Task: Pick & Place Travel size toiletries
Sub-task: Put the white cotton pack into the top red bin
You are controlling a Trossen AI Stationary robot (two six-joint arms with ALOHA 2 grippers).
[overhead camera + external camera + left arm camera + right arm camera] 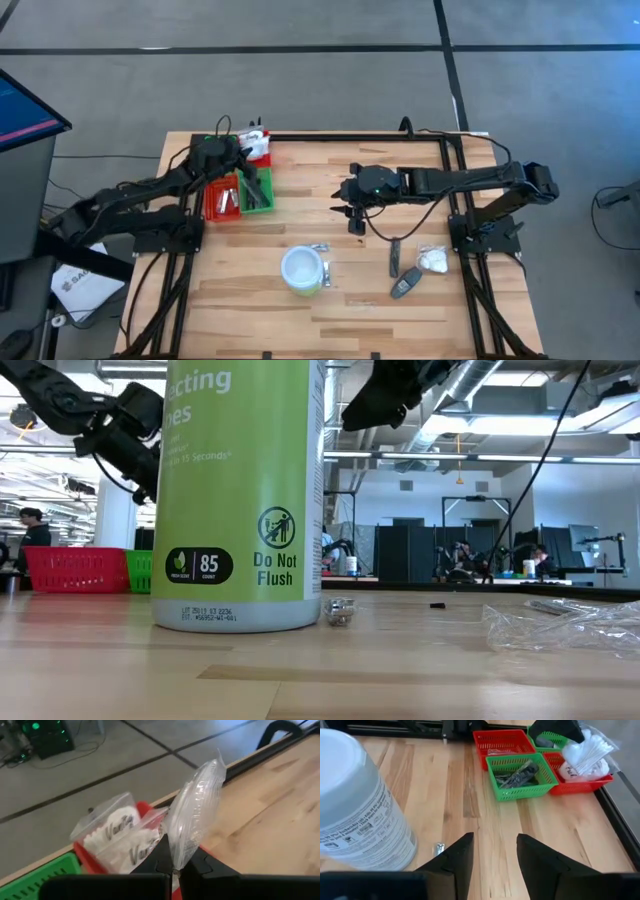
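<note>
Pale wooden bench [250, 300] at the centre of the overhead frame: left pincer [243, 152], clamped on a clear sachet [192, 817], hovers over the red-and-green tray [222, 210], while right pincer [352, 212], half-open and empty, hangs mid-frame, loose toiletries [405, 284] lying lower right of it.

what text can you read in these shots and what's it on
"Do Not Flush", under a crossed-out toilet sign: tub
"85", "count" below it: tub
"...ecting", "...es", "in 15 Seconds": cut-off words at the tub's top
Fine print on the tub's wrap in the right wrist view: too small to read
"Vanity", partly covered: cotton packets
"BA...": box on the floor, rest hidden
Clear sachet in the left gripper: no text seen
</note>
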